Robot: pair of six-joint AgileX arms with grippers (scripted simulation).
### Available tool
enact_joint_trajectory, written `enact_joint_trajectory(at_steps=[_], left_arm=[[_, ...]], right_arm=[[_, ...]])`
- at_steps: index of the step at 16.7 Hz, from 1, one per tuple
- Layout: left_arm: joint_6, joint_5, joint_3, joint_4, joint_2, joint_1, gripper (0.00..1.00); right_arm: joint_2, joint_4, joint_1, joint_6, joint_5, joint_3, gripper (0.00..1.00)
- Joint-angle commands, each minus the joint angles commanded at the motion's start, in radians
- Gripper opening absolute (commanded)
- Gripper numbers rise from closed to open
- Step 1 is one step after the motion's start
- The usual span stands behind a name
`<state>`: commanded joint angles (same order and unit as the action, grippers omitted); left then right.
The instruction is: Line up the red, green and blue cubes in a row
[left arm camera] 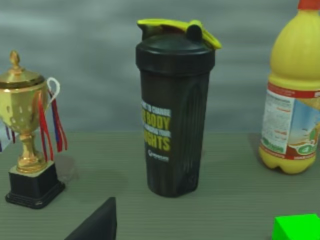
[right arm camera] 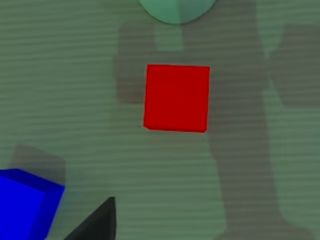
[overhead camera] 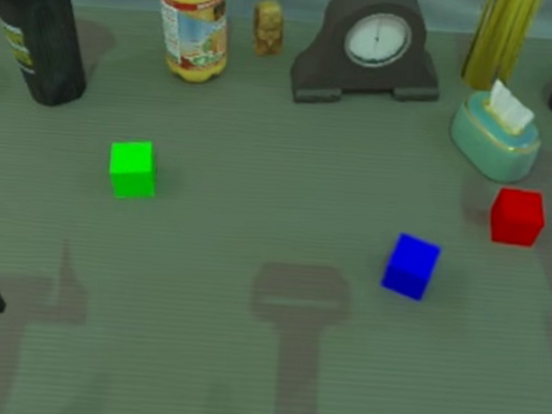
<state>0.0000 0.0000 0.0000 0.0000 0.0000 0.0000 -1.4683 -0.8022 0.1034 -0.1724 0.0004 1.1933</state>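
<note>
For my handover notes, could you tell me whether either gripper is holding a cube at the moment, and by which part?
Nothing is held: the red cube, green cube and blue cube all rest apart on the table, with no fingers touching them.

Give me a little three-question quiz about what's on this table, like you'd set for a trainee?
1. True or false: the green cube touches the blue cube.
2. Which cube lies nearest the tissue box? A) green B) blue C) the red cube
3. Fill in: in the top view, the thing standing between the juice bottle and the clock is a small ____.

Key
1. False: they lie far apart, green at the table's left, blue right of the middle.
2. C: it sits just in front of the box.
3. Figurine, brownish gold.
</note>
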Motion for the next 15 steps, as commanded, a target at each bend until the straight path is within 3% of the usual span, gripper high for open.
enact_joint_trajectory(at_steps=[8,15], left_arm=[[0.000,0.000,0.000,0.000,0.000,0.000,1.00],[0.000,0.000,0.000,0.000,0.000,0.000,1.00]], right_arm=[[-0.612,-0.334,0.043,-0.073,0.002,0.520,1.00],[-0.731,-0.398,0.052,-0.089,0.003,0.635,1.00]])
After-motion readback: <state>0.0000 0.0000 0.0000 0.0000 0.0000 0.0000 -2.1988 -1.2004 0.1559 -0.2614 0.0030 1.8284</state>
